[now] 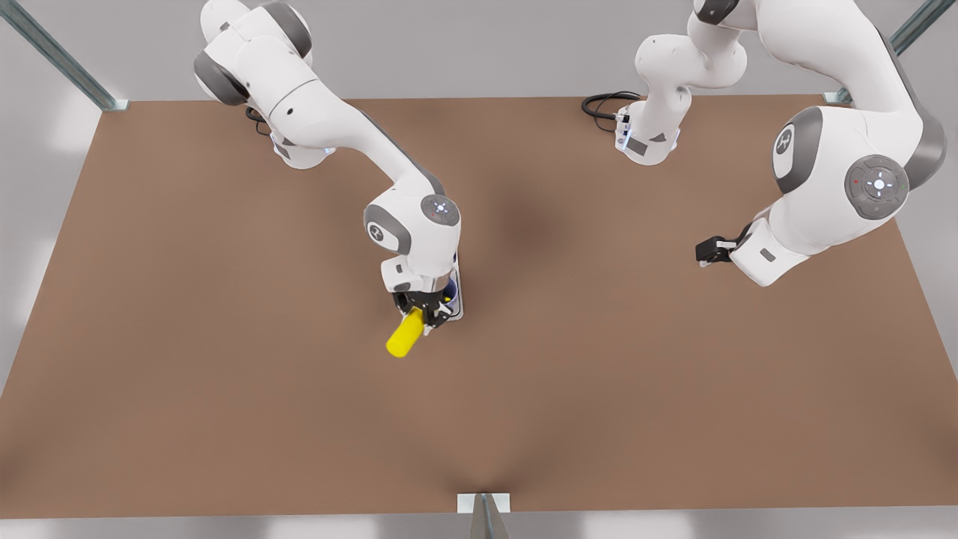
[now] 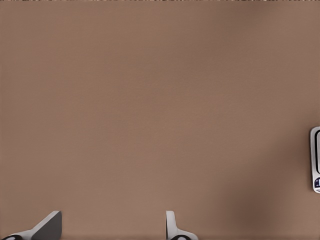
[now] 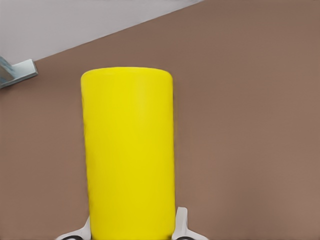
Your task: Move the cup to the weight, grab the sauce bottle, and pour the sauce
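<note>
**Ana:** While the bigger picture is what you asked for first, start with the tabletop (image 1: pixel 224 419): a wide brown sheet, both Franka arms mounted along its far edge. The arm on the front view's left reaches to the middle, and its wrist camera looks along the yellow bottle, so that is the right arm.

**Ben:** And the other one?

**Ana:** It waits over the front view's right side. The left end effector (image 1: pixel 705 251) hangs there, well apart from the work, fingers spread with nothing between them; the left wrist view has them parted over bare tabletop, with an edge of the weight (image 2: pixel 315 159) at the side.

**Ben:** Which step are we in?

**Ana:** The pour, I'd judge. The right end effector (image 1: pixel 423 313) is clenched on the sauce bottle (image 1: pixel 405 335), which lies tilted, its flat base pointing toward the near left. Its nozzle end is hidden under the hand. The cup (image 1: pixel 448 293) sits on the weight just beneath the wrist, a dark blue rim peeking out.

**Ben:** So the next move?

**Ana:** Probably keeping the nozzle over the cup's mouth while tipping, then righting the bottle without nudging the cup.

**Ben:** Any writing?

**Ana:** None readable. The bottle (image 3: pixel 129 155) is plain yellow; the arm's grey joint cap carries a small emblem, nothing legible.
</note>
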Controlling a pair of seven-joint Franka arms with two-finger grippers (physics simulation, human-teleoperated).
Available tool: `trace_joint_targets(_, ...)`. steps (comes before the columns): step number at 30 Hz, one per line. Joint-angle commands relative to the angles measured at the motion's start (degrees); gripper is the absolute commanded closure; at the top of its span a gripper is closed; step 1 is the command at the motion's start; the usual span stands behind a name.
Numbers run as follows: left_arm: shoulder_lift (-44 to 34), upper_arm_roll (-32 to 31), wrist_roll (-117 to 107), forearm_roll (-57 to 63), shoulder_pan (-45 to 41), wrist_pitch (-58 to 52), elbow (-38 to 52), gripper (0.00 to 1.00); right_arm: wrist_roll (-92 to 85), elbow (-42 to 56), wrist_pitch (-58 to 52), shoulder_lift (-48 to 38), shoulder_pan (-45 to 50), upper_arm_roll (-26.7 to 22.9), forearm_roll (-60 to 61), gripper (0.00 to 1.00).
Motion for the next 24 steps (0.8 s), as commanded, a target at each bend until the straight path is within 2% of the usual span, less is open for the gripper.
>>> trace_joint_targets(1, 0.00, 0.00, 0.00, -0.08, 0.04, 0.00, 0.00, 0.00, 0.13, -0.15, -0.80, 0.02, 0.01, 0.00, -1.00, 0.63)
trace_joint_targets(4, 0.00, 0.00, 0.00, -0.08, 0.04, -0.09, 0.00, 0.00, 0.04, -0.51, -0.71, -0.59, -0.78, 0.09, -0.74, 0.63)
trace_joint_targets(8, 0.00, 0.00, 0.00, 0.01, 0.04, -0.09, 0.00, 0.00, 0.13, -1.38, 0.25, -3.76, -6.40, 3.60, 4.09, 0.63)
trace_joint_targets(10, 0.00, 0.00, 0.09, -0.08, 0.04, -0.09, 0.00, 0.00, 0.04, -2.26, 2.53, -5.16, -8.25, 3.69, 9.89, 0.63)
trace_joint_targets(14, 0.00, -0.09, 0.09, 0.09, 0.04, -0.09, 0.00, 0.00, -3.12, -4.64, 5.70, -10.17, -14.05, 2.90, 30.81, 0.63)
trace_joint_targets(15, 0.00, -0.09, 0.09, 0.09, -0.04, -0.18, 0.00, 0.00, -3.12, -4.64, 4.91, -11.22, -14.50, 1.86, 34.75, 0.63)
trace_joint_targets(20, 0.00, -0.44, 0.00, 0.09, -0.04, -0.09, 0.00, 0.00, -6.11, -4.72, 1.14, -14.92, -14.23, -10.71, 64.11, 0.63)
trace_joint_targets(22, 0.00, -0.44, 0.09, 0.18, -0.04, -0.09, 0.00, 0.00, -10.59, -4.72, -3.52, -15.36, -14.50, -17.30, 76.50, 0.63)
trace_joint_targets(24, 1.14, -0.44, -0.26, 0.10, -0.04, 0.09, 0.00, 0.00, -12.26, -5.95, -6.42, -15.89, -15.20, -20.39, 84.16, 0.62)
